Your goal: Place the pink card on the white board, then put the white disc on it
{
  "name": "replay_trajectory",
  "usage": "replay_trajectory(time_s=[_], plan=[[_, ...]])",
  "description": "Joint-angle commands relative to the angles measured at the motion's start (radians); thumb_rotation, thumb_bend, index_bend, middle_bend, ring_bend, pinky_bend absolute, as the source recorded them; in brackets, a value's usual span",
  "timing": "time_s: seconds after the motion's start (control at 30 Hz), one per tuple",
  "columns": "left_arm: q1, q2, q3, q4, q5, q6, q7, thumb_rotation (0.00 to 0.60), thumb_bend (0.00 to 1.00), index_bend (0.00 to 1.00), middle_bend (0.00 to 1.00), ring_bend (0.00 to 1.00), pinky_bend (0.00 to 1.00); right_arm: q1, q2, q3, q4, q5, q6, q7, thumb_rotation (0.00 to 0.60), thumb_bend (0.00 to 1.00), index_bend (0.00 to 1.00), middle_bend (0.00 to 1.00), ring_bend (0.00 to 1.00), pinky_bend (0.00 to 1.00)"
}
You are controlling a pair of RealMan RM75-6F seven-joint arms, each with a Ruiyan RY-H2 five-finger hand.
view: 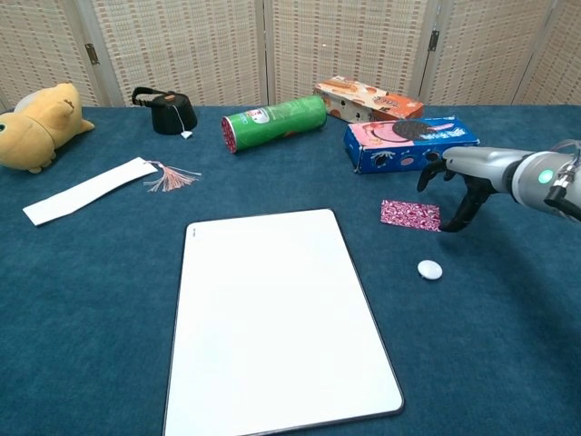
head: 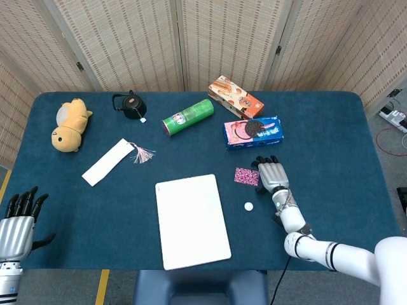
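The pink patterned card (head: 245, 176) (view: 409, 215) lies flat on the blue cloth, just right of the white board (head: 191, 220) (view: 277, 318). A small white disc (head: 248, 206) (view: 429, 269) sits on the cloth a little nearer than the card. My right hand (head: 271, 174) (view: 451, 182) hovers at the card's right edge, fingers spread and pointing down, holding nothing. Whether it touches the card I cannot tell. My left hand (head: 19, 220) stays at the table's near left corner, fingers apart and empty, seen only in the head view.
Behind the card lie a blue biscuit box (head: 252, 131) (view: 410, 143), an orange box (head: 235, 97), and a green can (head: 187, 117) on its side. Further left are a black teapot (head: 130, 105), a white bookmark with tassel (head: 108, 161) and a yellow plush toy (head: 69, 124).
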Motion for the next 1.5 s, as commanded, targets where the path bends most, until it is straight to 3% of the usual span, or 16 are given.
replay_trajectory(time_s=[0.03, 0.33, 1.5], plan=[[0.0, 0.0, 0.0, 0.001, 0.001, 0.0, -0.001, 0.6, 0.13, 0.16, 0.05, 0.08, 0.0, 0.027, -0.021, -0.006, 0.028, 0.038, -0.007, -0.028, 0.6, 0.3, 0.23, 0.13, 0.12, 0.03], [0.006, 0.003, 0.0, 0.003, -0.006, 0.003, -0.005, 0.6, 0.13, 0.16, 0.05, 0.08, 0.0, 0.073, -0.056, -0.017, 0.079, 0.095, -0.026, -0.06, 0.6, 0.3, 0.26, 0.13, 0.12, 0.03], [0.015, 0.001, 0.001, 0.022, -0.01, 0.004, -0.025, 0.6, 0.13, 0.16, 0.05, 0.08, 0.0, 0.1, -0.094, -0.036, 0.118, 0.1, -0.002, -0.055, 0.6, 0.3, 0.31, 0.13, 0.12, 0.03]])
